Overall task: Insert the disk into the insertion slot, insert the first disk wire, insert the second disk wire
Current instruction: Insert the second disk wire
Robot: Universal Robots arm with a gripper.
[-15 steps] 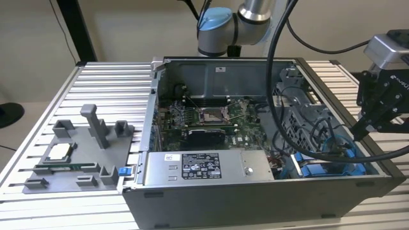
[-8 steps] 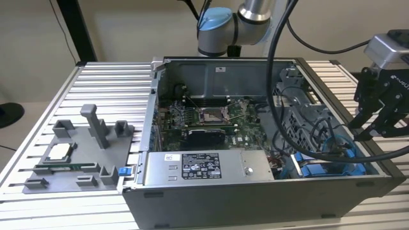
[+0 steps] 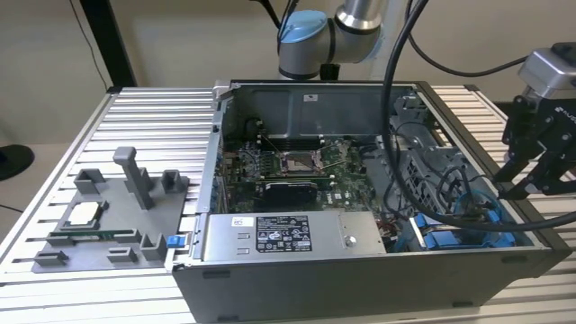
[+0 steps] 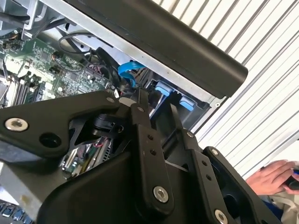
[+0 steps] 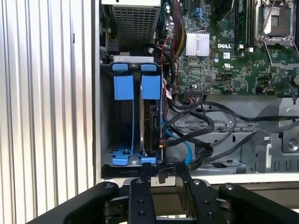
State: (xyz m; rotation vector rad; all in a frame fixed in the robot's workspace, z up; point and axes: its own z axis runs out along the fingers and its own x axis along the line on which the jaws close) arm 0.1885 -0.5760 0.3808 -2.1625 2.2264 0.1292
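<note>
Nearest the lens in the first wrist view, the gripper (image 5: pixel 162 171) points at the rim of the open computer case (image 5: pixel 97 93). Its jaws stand wide apart. Beyond the fingertips we find the insertion slot (image 5: pixel 122 157), a bay with blue rails and latch tabs in a corner of the case. The disk (image 5: pixel 152 122) stands on edge in this slot, clipped in its blue carrier. Black cables (image 5: pixel 201 126) and a blue cable (image 5: pixel 183 142) crowd the space just beside the disk's connector edge. We cannot tell whether any of them is plugged into the disk. The motherboard (image 5: pixel 224 60) lies farther inside the case.

In the second wrist view, the gripper (image 4: pixel 158 105) again shows a wide gap between its two black fingers (image 4: pixel 148 140). Past the tips we see the blue latch tabs of the insertion slot (image 4: pixel 164 88) under the dark rim of the case. A loop of the blue cable (image 4: pixel 127 70) lies near them, next to the motherboard (image 4: pixel 46 56). A person's hand (image 4: pixel 271 176) shows over the slatted table (image 4: pixel 261 107).

In the exterior view, the computer case (image 3: pixel 360 277) sits open at the middle of the frame on the table (image 3: pixel 153 128). The gripper (image 3: pixel 524 191) hangs at the exterior view's right edge, with its tips near the case wall. The insertion slot (image 3: pixel 450 239) occupies the lower right corner of the case, below the gripper. A silver power-supply box (image 3: pixel 288 236) lies along the front wall. A grey fixture plate (image 3: pixel 99 223) rests at the exterior view's left. The arm (image 3: pixel 333 34) stands at the upper centre.
</note>
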